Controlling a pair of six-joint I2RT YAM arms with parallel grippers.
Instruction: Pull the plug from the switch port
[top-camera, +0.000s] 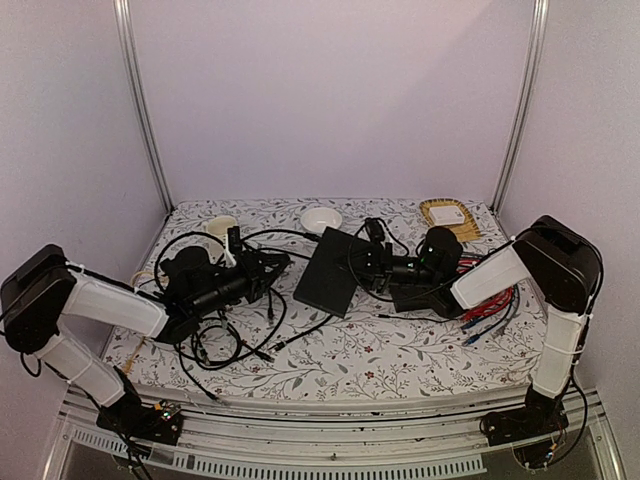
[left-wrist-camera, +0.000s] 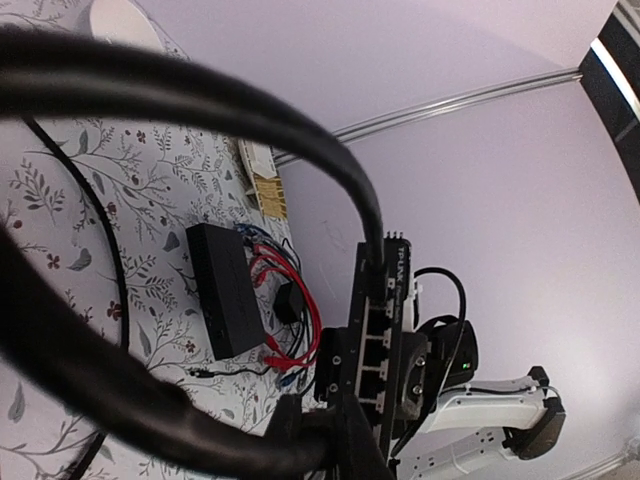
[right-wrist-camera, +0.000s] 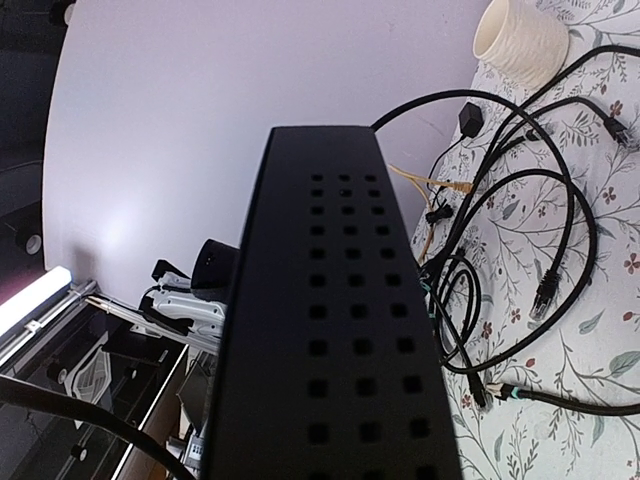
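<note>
The left gripper (top-camera: 272, 263) hovered just beside the switch (top-camera: 335, 270); I could not tell whether it was apart or together. The plug (left-wrist-camera: 373, 266) was seated in the switch. The right gripper (top-camera: 374, 262) clamped the switch's other edge. The extraction step seemed in hand: next, open the left gripper.

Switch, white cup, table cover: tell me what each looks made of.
Switch: matte black casing, likely metal or hard plastic, with punched square vent holes. White cup: cream, ribbed wall, dull sheen; ceramic or plastic, cannot tell. Table cover: floral print, looks like soft cloth or vinyl.
</note>
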